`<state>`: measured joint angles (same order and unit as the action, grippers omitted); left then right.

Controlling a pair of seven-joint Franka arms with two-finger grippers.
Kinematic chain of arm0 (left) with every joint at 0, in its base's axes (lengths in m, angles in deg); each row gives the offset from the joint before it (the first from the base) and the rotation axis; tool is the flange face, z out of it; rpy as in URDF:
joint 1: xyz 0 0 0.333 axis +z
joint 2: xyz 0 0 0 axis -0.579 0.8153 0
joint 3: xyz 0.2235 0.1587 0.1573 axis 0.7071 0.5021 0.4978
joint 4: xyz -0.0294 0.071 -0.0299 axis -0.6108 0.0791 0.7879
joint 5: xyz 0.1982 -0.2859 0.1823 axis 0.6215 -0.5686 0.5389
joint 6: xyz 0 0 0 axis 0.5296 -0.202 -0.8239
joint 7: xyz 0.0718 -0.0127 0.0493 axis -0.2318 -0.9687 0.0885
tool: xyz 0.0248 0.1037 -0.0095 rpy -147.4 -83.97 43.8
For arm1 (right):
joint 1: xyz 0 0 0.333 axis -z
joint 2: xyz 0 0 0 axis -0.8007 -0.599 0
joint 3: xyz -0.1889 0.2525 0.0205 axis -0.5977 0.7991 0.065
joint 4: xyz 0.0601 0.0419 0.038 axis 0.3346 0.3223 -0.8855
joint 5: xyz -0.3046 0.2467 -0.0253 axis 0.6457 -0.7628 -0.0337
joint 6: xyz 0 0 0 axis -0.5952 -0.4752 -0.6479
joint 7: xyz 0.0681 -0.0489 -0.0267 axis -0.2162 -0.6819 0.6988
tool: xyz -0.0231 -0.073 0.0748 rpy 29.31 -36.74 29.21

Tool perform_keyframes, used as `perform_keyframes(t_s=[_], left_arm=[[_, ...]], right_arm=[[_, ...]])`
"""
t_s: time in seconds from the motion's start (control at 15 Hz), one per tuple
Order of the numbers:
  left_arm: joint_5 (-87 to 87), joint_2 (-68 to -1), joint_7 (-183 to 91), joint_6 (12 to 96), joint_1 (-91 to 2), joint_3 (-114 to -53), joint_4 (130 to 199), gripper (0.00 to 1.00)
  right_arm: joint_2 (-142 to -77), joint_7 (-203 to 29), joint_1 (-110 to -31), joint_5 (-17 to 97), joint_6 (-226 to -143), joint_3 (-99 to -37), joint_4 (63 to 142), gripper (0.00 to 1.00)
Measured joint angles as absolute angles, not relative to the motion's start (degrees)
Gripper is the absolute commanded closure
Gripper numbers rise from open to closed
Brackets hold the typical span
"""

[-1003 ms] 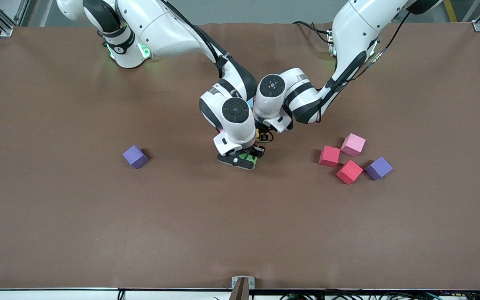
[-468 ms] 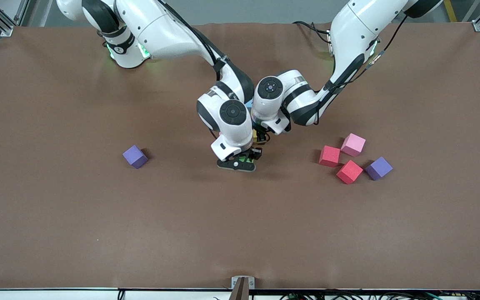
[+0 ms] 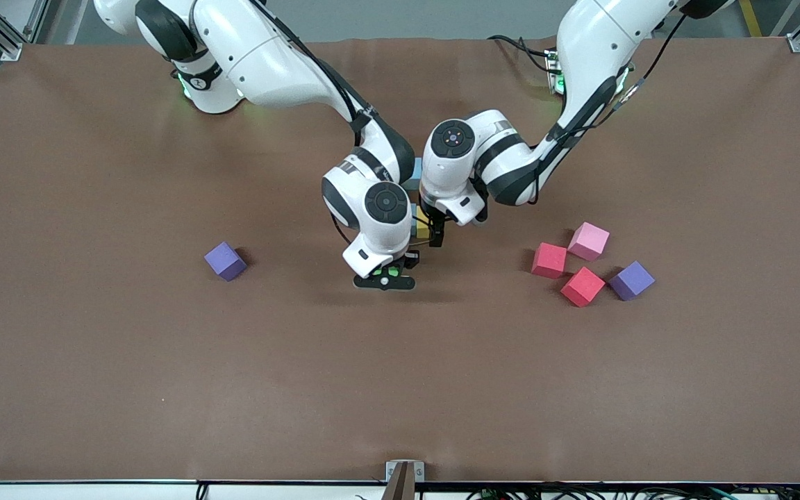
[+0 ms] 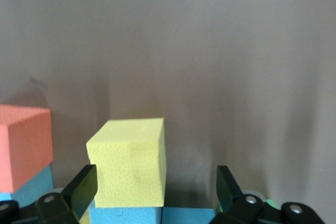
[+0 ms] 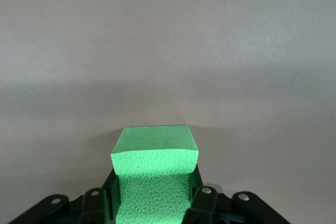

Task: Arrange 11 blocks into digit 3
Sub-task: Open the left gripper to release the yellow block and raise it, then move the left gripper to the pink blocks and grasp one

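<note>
My left gripper [image 4: 153, 188] stands open, one finger on each side of a yellow block [image 4: 128, 161] that rests on the table against two light blue blocks [image 4: 123, 216]. An orange block [image 4: 23, 153] lies beside them. In the front view this gripper [image 3: 435, 236] is over the yellow block [image 3: 422, 229], and both wrists hide most of the figure; one light blue block [image 3: 411, 172] shows between them. My right gripper [image 3: 384, 279] is shut on the green block [image 5: 155, 153], low over bare table beside the figure.
A pink block [image 3: 588, 241], two red blocks [image 3: 549, 260] [image 3: 582, 285] and a purple cube [image 3: 631, 280] lie grouped toward the left arm's end. Another purple cube [image 3: 225, 260] sits alone toward the right arm's end. The brown mat [image 3: 400, 389] covers the table.
The left gripper has opened and let go of the yellow block. The right gripper has shifted toward the right arm's end with the green block still in it.
</note>
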<state>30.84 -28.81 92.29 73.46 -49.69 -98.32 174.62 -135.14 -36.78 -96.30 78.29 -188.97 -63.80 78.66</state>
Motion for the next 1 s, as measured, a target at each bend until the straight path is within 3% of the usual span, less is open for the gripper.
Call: perform_keyframes(t_s=[0.6, 1.0], left_arm=[[30.8, -32.6, 65.5, 68.5, -36.1, -100.4, 174.9, 0.0], [31.8, -35.9, 55.6, 69.0, -27.5, -101.1, 181.2, 0.0]], right_arm=[[-135.0, -38.1, -96.2, 78.3, -187.9, -63.8, 78.6, 1.0], [-134.9, -40.0, -95.1, 78.4, -188.0, -63.9, 78.5, 1.0]])
